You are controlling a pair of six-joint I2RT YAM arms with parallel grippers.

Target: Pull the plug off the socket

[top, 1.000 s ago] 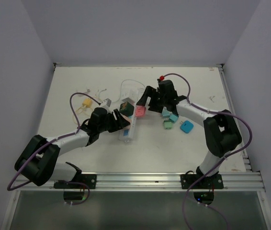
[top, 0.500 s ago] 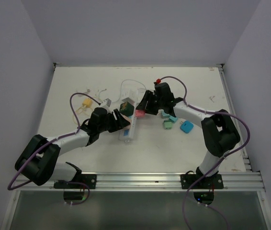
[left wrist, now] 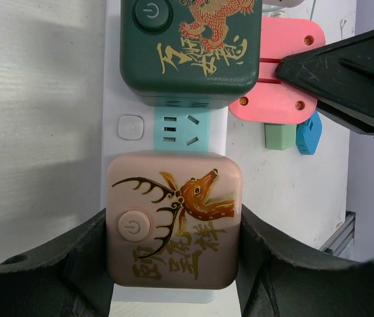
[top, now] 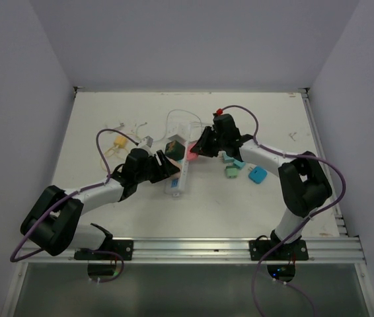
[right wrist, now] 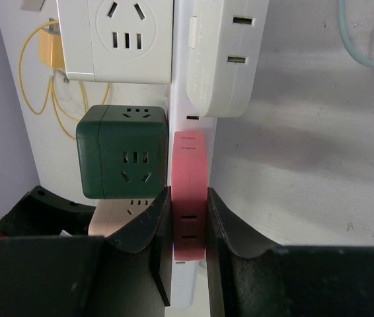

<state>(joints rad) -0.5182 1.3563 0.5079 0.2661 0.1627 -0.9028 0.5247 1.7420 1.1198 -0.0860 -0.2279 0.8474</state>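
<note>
Right end effector [right wrist: 188, 198] has snapped from wide open to shut on the flat pink plastic plug [right wrist: 189, 158] — still seated against the dark green cube adapter [right wrist: 124, 152] on the long white power strip [left wrist: 112, 132], mid-desk. Left end effector [left wrist: 174, 271] clamps the beige deer-printed cube [left wrist: 174, 211] — braced, I judge, for the pull.

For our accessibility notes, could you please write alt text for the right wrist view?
The right gripper is shut on a pink plug sitting on the white socket strip. A dark green cube adapter stands right beside the plug.
</note>
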